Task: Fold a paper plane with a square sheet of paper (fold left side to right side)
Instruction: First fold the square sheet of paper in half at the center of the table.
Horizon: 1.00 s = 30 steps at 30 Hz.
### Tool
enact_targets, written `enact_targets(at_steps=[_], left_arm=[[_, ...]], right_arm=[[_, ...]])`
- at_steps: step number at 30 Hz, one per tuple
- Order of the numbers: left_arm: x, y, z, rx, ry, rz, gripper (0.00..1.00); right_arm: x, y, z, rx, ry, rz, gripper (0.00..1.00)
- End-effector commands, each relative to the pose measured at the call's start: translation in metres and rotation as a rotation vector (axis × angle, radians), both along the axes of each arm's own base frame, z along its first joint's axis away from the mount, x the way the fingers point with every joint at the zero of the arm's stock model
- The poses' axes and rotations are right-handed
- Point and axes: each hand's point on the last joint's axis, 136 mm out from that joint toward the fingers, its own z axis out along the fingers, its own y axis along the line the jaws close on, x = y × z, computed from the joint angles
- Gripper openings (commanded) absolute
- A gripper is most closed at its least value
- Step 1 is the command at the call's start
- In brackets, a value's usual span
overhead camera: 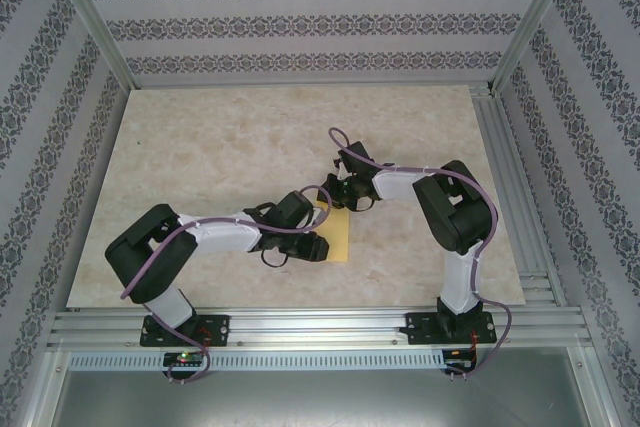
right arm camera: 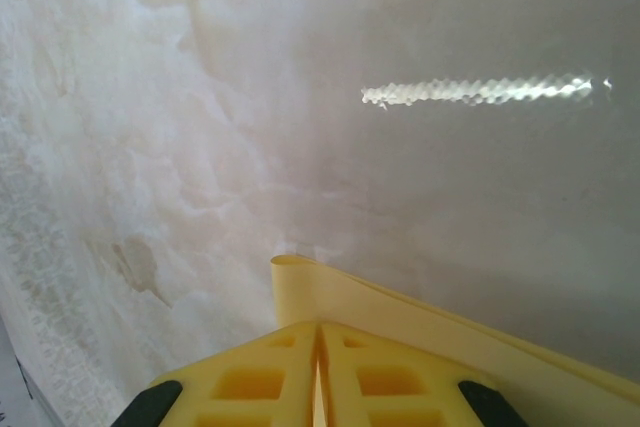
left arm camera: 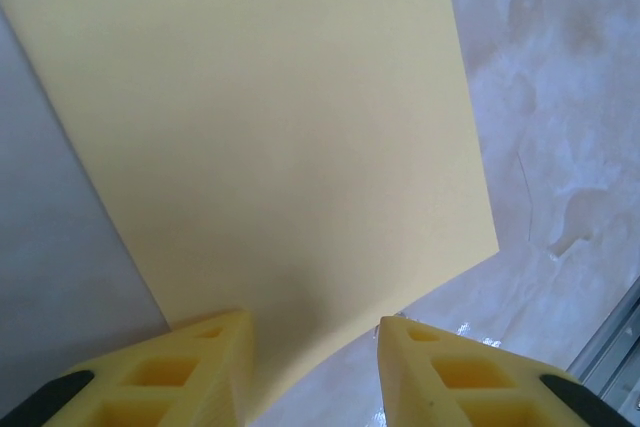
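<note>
Square sheet of paper lies mid-table, between the two wrists. Right gripper is clamped shut on a curled-over edge of it, and the sheet bows up in a loop off the tips. Left gripper has its jaws apart, straddling the sheet's near edge, not pinching it as far as I can see. Risks: the loop isn't creased, so if right lets go early it'll likely spring flat. If right drags while left isn't pinning, the whole sheet slides and the edges land skewed. Thin paper under a tight pinch could also tear or dog-ear at the tips.
</note>
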Motion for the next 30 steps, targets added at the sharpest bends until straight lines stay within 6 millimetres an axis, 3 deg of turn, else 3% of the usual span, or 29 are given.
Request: enact_targets(at_steps=[1, 12, 15, 21, 30], left_arm=[[-0.037, 0.013, -0.011, 0.076, 0.094, -0.068, 0.40], [-0.047, 0.021, -0.004, 0.062, 0.086, -0.043, 0.40], [-0.034, 0.016, 0.020, 0.030, 0.030, -0.027, 0.42], [0.013, 0.012, 0.074, -0.098, -0.080, 0.067, 0.45], [0.036, -0.007, 0.061, -0.177, -0.046, 0.071, 0.40]], right_arm=[[-0.014, -0.024, -0.036, -0.149, 0.063, -0.023, 0.12], [-0.014, -0.023, -0.036, -0.143, 0.063, -0.021, 0.12], [-0.014, -0.023, -0.036, -0.143, 0.062, -0.018, 0.12], [-0.013, -0.021, -0.033, -0.137, 0.056, -0.017, 0.12], [-0.014, -0.020, -0.031, -0.135, 0.055, -0.013, 0.12]])
